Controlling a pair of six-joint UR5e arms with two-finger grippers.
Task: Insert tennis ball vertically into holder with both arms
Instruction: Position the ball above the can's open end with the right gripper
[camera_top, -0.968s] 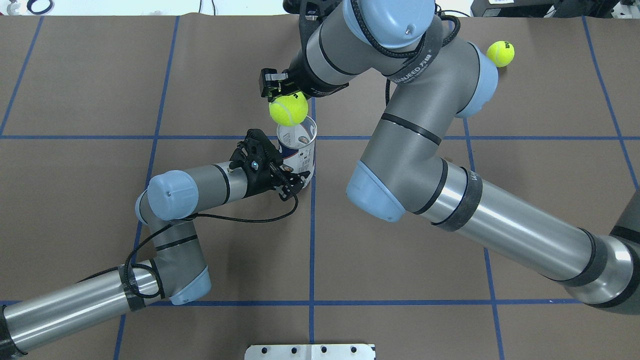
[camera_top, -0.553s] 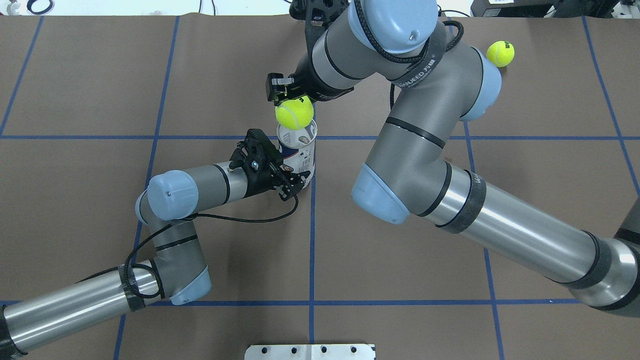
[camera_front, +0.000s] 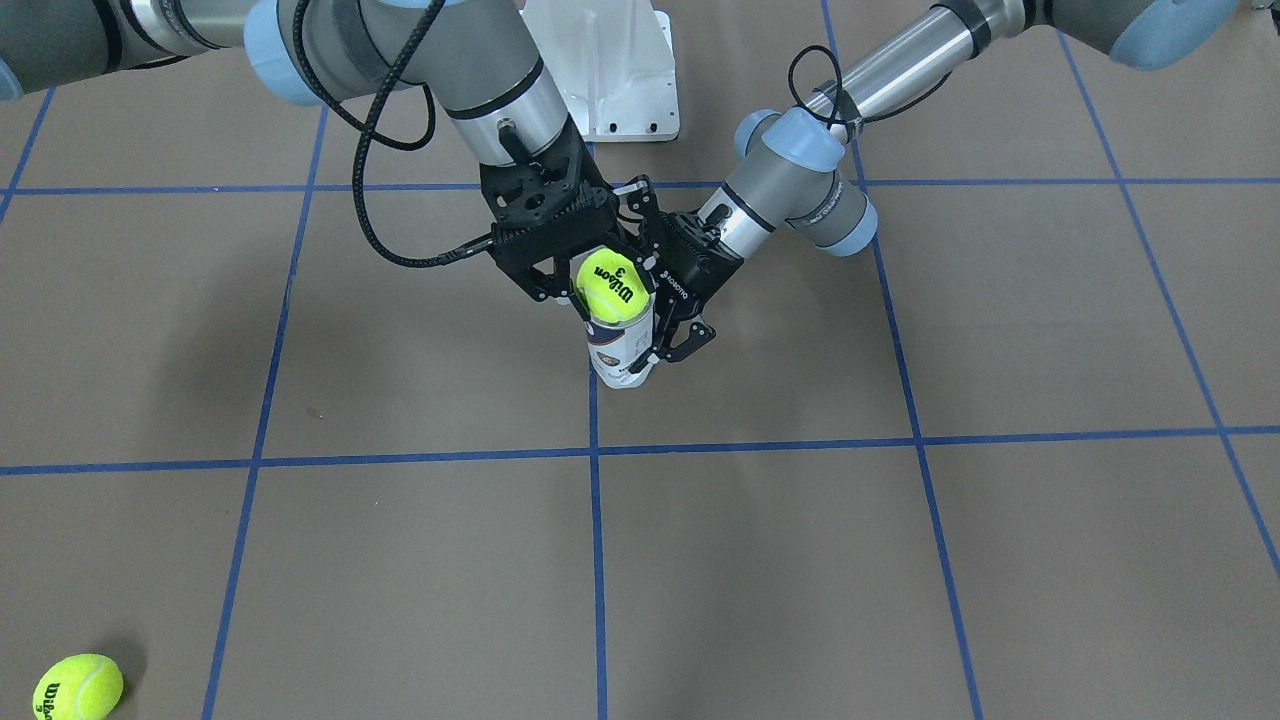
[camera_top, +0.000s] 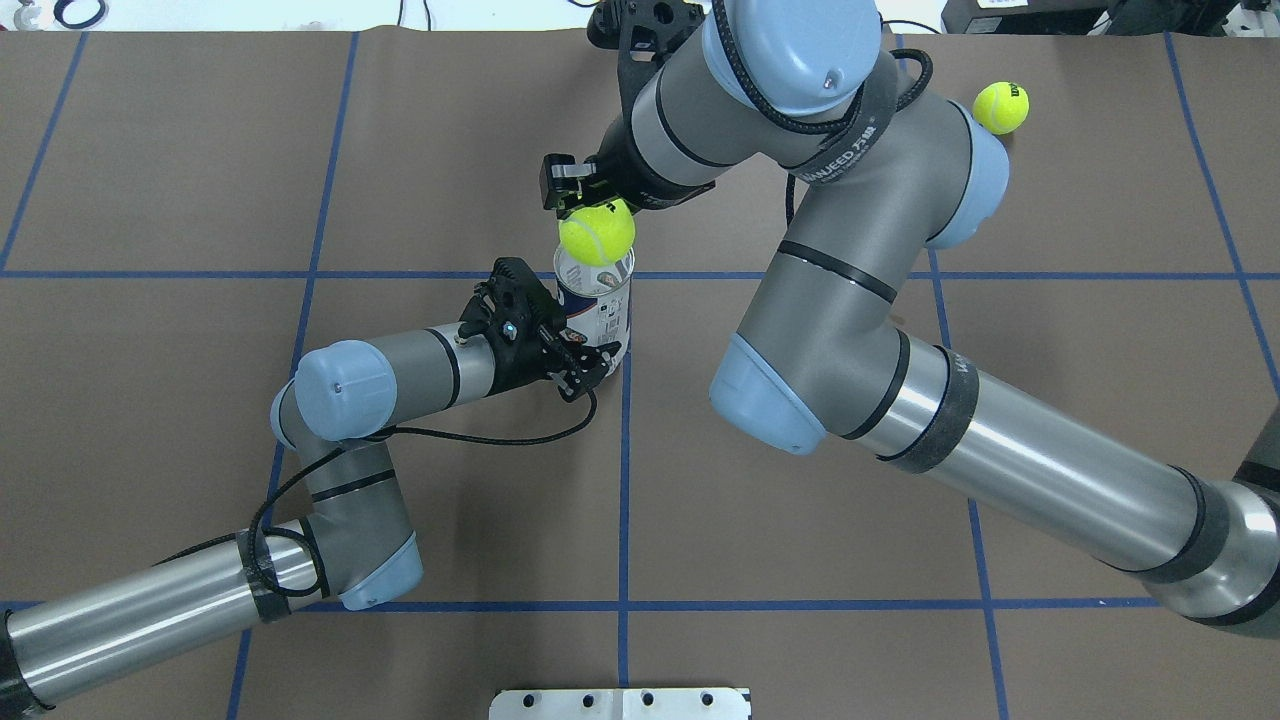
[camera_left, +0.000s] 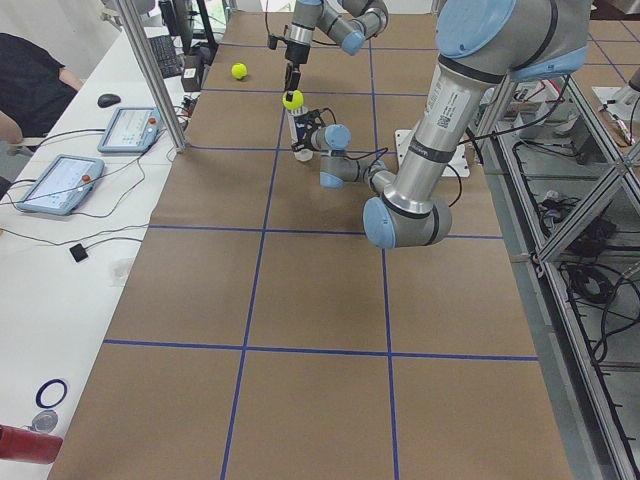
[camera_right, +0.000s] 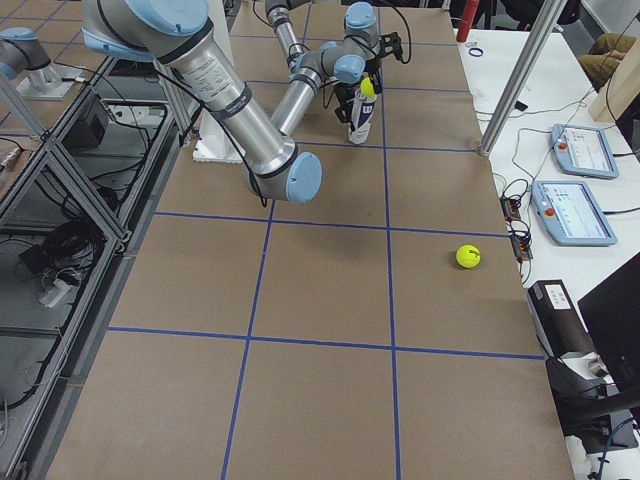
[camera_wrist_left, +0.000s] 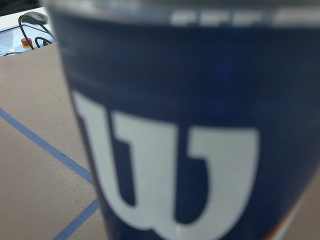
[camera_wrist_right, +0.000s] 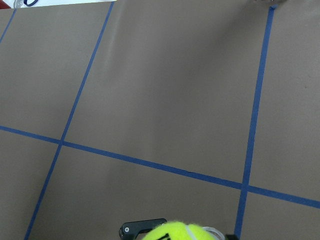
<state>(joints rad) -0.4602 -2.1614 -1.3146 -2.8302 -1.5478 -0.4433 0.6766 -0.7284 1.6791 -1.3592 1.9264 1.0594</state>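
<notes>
Where two blue tape lines (camera_top: 624, 450) cross on the brown tabletop (camera_top: 440, 150), the holder (camera_top: 598, 312) is seen standing upright, its base just beside the crossing and its open mouth turned upward. It is gripped low on its body by the left claw (camera_top: 580, 338), which is closed on it from the side. One finger is visible at the near side of the base, while the other is hidden behind the can. The left wrist view is filled by the navy label (camera_wrist_left: 200, 100) and its white "W", blurred by closeness.

A tennis ball (camera_top: 597, 231) is clamped in the right claw (camera_top: 586, 207), which is pointed downward from above. The ball is held directly over the mouth of the holder – in the front-facing view it overlaps the rim – but whether rim and ball touch cannot be told. Only the top of the ball is caught at the bottom edge of the right wrist view, with bare tabletop beyond.

A second tennis ball (camera_top: 1001, 107) is left lying well apart from the holder, toward the far right of the overhead view. A white pedestal base (camera_top: 620, 703) is bolted at the near edge.
</notes>
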